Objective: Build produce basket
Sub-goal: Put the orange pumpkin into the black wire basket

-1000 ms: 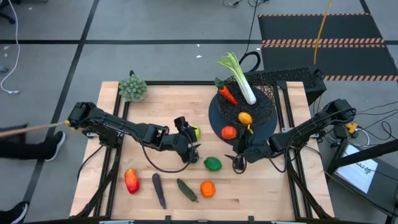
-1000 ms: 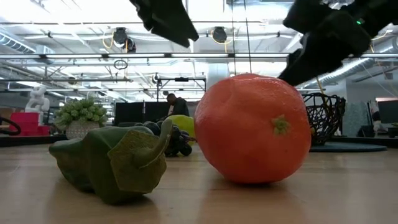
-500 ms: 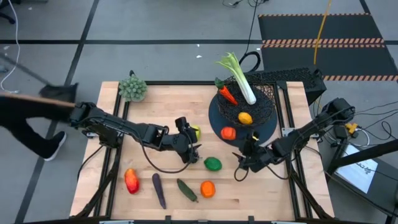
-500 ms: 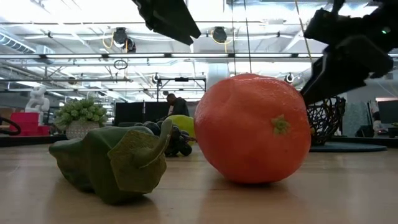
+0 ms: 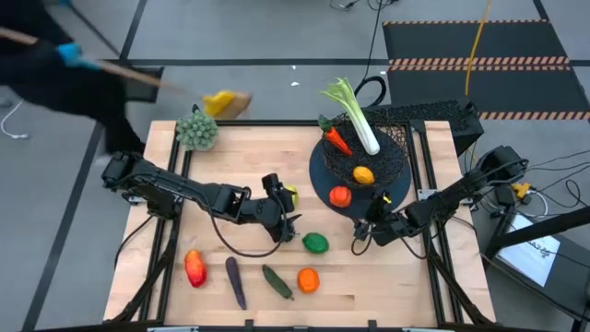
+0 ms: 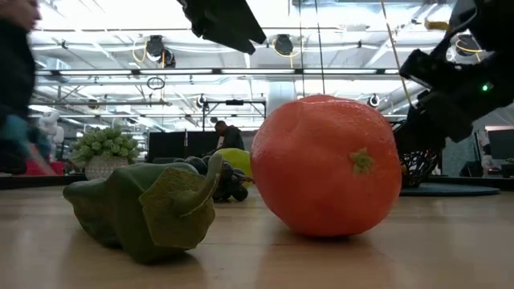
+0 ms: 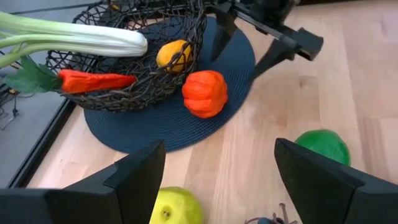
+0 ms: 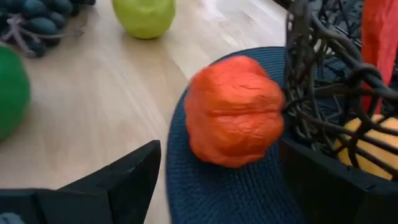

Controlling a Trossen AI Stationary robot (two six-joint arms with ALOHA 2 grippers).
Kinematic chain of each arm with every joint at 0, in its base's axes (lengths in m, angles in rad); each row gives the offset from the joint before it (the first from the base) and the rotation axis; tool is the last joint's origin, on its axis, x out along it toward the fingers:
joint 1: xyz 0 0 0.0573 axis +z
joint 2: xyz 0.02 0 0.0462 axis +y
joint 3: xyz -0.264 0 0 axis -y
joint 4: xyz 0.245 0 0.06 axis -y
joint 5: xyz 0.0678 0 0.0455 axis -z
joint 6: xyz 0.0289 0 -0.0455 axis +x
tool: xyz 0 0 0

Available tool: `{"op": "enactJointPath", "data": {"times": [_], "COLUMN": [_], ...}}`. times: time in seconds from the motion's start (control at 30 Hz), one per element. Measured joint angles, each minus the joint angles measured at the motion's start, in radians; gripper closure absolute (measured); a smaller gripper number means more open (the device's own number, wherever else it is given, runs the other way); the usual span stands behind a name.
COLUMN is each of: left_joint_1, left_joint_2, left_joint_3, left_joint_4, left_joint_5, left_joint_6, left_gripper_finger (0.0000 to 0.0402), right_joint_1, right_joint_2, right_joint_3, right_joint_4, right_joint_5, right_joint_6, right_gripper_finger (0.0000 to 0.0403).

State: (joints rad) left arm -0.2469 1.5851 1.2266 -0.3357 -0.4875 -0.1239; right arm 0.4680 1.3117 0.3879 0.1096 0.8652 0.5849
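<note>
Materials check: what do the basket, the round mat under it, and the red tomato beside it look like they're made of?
Basket: black woven wire, probably metal, matte; open irregular mesh.
Mat: dark fabric-like weave; fine ribbed texture shows.
Tomato: likely soft foam or rubbery plastic, matte; wrinkled, dented skin with no glare.

1. One basket (image 5: 392, 157).
2. Three items in it: leek (image 5: 355, 115), carrot (image 5: 336, 140), lemon (image 5: 363, 175).
3. One tomato (image 5: 338, 196) on the disc.
4. Eight on the table: apple (image 5: 289, 195), grapes (image 5: 279, 221), lime (image 5: 315, 243), orange (image 5: 307, 279), cucumber (image 5: 277, 281), eggplant (image 5: 235, 281), pepper (image 5: 194, 268), potted plant.
</note>
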Motion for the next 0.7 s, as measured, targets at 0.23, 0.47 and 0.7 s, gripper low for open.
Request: {"op": "enactJointPath", "data": {"times": [0.23, 0.47, 0.7], "left_joint_1": [0.043, 0.093, 0.156], "left_joint_2": [0.073, 0.192, 0.326], "left_joint_3": [-0.003, -0.003, 0.001], "left_joint_4": [0.126, 0.284, 0.465], "left_joint_5": [-0.011, -0.007, 0.046], "left_joint_6": [0.05, 0.125, 0.179], "left_gripper_finger": [0.0103, 0.0112, 0.0141], "right_joint_1": [-0.026, -0.054, -0.057], "right_joint_2": [0.0, 0.0, 0.019], "right_joint_3": [-0.107, -0.159, -0.163], "right_joint_4": [0.256, 0.331, 0.346], "right_joint_5": [-0.003, -0.031, -0.056], "right_joint_6": [-0.071, -0.082, -0.097], "right_gripper_finger": [0.0085, 0.0085, 0.0085]}}
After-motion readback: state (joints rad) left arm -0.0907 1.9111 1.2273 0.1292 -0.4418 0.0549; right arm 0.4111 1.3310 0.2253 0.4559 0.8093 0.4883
